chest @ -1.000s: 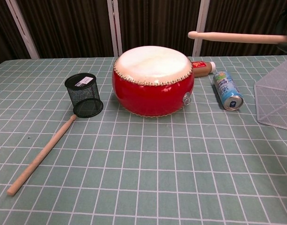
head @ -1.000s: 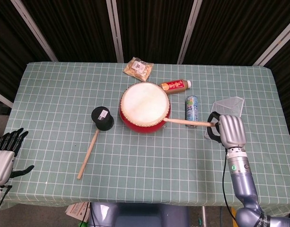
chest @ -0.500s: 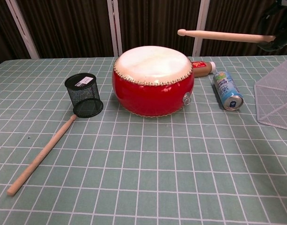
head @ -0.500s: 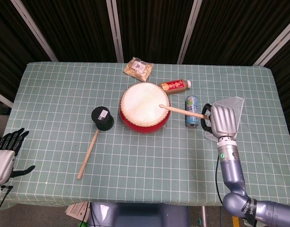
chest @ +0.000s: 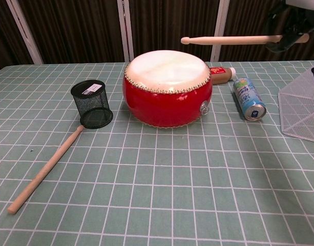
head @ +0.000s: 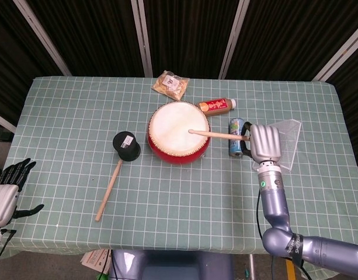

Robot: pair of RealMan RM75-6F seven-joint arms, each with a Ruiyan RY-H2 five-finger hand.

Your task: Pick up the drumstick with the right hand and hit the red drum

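Observation:
The red drum [head: 179,133] [chest: 167,89] with a pale skin stands mid-table. My right hand [head: 264,143] [chest: 292,23] grips a wooden drumstick [head: 216,135] [chest: 228,39] by its end, to the drum's right. The stick lies nearly level in the air, its tip over the drum's skin, clear above it in the chest view. A second drumstick [head: 109,188] [chest: 46,169] lies on the cloth to the left, beside a black mesh cup [head: 127,146] [chest: 91,104]. My left hand [head: 4,195] hangs open off the table's near left corner.
A blue can [head: 236,137] [chest: 248,98] lies right of the drum, under the held stick. A brown bottle [head: 216,106] [chest: 222,75] and a snack packet [head: 170,85] lie behind the drum. A clear mesh tray [head: 285,143] [chest: 302,105] sits at the right.
My right hand has moved left and toward the back of the table with the drumstick, bringing the tip from the drum's right edge to over the middle of the skin. The left hand has not moved.

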